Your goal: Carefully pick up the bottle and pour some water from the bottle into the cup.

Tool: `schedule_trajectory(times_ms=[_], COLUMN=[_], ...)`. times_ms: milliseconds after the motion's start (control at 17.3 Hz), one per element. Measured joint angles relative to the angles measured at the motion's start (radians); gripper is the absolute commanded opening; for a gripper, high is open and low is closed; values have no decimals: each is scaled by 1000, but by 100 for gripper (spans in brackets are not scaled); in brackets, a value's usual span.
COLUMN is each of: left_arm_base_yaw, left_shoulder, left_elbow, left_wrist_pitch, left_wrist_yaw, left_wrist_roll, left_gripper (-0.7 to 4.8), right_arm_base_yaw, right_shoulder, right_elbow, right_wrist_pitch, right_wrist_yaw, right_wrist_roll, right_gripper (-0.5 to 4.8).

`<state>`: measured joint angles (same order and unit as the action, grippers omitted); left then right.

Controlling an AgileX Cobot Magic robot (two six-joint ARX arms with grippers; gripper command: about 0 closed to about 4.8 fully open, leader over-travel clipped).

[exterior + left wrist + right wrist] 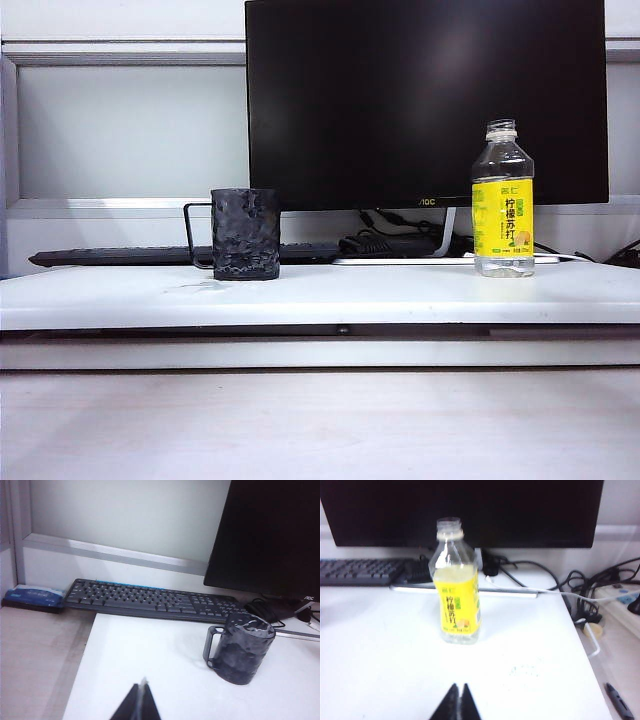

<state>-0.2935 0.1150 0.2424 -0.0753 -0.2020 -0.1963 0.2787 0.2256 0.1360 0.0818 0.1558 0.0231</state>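
- Your right claw (459, 700) is clenched on nothing; in the right wrist view its two tips meet in a point, low and well short of the bottle (455, 582); neither arm shows in the exterior view.
- Your left claw (140, 700) is likewise pressed together and empty; it hangs above the white desk (150, 660), apart from the cup (240, 650).
- The bottle stands upright and uncapped on the right side of the desk, in front of the monitor (425, 95); the water (503, 262) looks clear, though the yellow label hides how high it reaches.
- The cup stands upright on the left, well apart from the bottle, its thin handle turned away from it; a keyboard (150, 600) lies just behind.
- The step in hand, as I judge it, is the reach for the bottle; release the right claw wide before you close in, since shut tips would only knock it over.
- Come in level at the labelled belly; grip gently, because soft plastic with no cap may squirt if squeezed.
- Lift straight and keep it upright on the way across; mind the cables (580, 595) to the right.
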Motion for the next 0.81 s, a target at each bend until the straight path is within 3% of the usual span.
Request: schedule_trajectory(times_ms=[173,578,809], left_arm_base_yaw=[40,319,349], left_shoulder=[-45,-111,-111], left_elbow=[-4,-70,-154], left_wrist_pitch=[-35,-44,-52], left_wrist_yaw=[5,19,18], left_wrist_roll=[0,0,0], left_gripper=[-4,-3,-4], right_arm_base_yaw=[0,-45,-123], right_shoulder=[0,-194,-222], right_elbow=[0,-48,-70], right_wrist_pitch=[-14,-80,-93], right_wrist_yaw=[1,0,1], right_wrist_roll=[0,0,2], right_gripper=[9,9,9])
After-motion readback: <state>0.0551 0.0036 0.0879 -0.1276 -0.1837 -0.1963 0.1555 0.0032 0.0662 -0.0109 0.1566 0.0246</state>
